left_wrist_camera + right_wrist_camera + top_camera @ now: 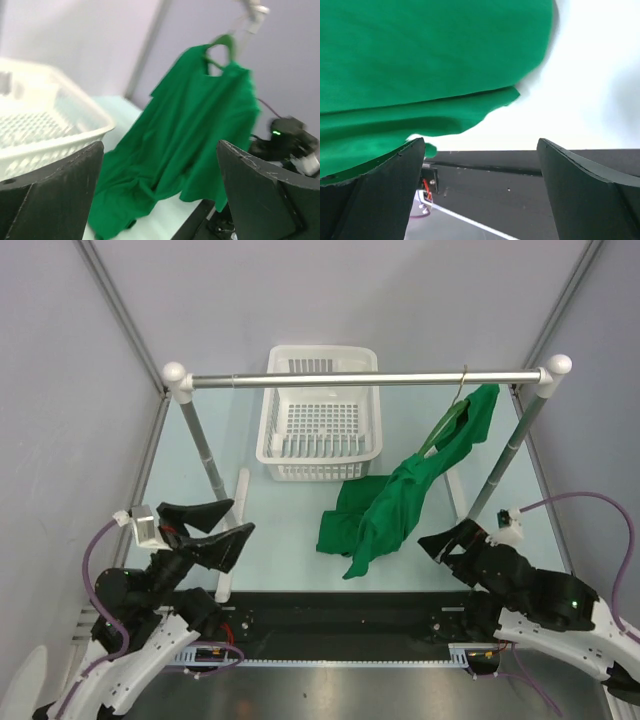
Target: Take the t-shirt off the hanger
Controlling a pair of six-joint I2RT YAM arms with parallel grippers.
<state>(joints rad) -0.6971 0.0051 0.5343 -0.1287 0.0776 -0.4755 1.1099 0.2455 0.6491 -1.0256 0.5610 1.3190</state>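
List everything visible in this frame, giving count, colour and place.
t-shirt: one, bright green, hanging from the hanger, lower part bunched on the table
hanger: one, thin green, hooked on the rail near its right end
rail: one, silver with white ball ends, across the back
basket: one, white, on the table below the rail, centre
table: one, pale teal, beneath everything
left pincer: one, black, open, holding nothing
right pincer: one, black, open, beside the t-shirt's hem
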